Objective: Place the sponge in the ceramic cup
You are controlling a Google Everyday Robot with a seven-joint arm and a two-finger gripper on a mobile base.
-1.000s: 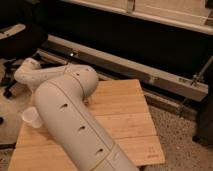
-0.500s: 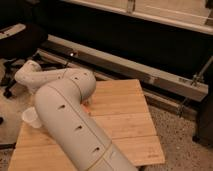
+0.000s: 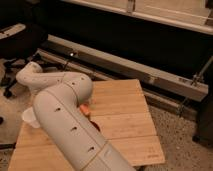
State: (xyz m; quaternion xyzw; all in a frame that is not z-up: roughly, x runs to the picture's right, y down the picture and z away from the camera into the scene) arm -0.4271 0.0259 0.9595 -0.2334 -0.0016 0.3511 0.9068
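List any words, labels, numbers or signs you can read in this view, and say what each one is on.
No text here can be read.
On the wooden table, a faint small mark near the front right corner: too blurred to read.
On the white arm: dark holes only, no lettering.
On the white cup: the visible part is plain.
The hand is hidden behind the white arm, so no marking on it can be seen.

Our white arm (image 3: 65, 115) sprawls across the wooden bench (image 3: 125, 110), our gripper out of sight; the ceramic cup (image 3: 28, 116) peeks out beside it.
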